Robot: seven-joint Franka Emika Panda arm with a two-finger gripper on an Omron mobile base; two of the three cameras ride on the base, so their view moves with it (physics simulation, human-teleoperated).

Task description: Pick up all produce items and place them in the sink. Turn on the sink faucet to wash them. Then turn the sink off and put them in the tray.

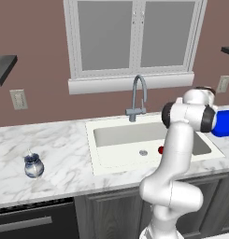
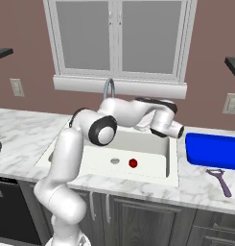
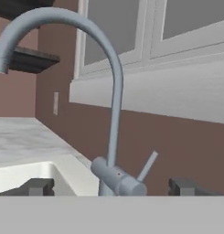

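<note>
- A white marble counter (image 1: 64,140) runs along the brown wall beneath the window, with the white sink (image 1: 117,136) set into it.
- Left of the sink, well apart from it, a small blue-and-white jar (image 1: 33,165) stands upright on the marble near the counter's front edge.
- Right of the sink, just beside its rim, a bright blue tray (image 2: 213,150) lies flat on the counter.
- In front of that tray, to the right of the sink, a purple-handled peeler (image 2: 220,180) lies on the marble near the front edge.
- Behind the sink, the grey gooseneck faucet (image 1: 137,98) rises from the counter's back strip.
</note>
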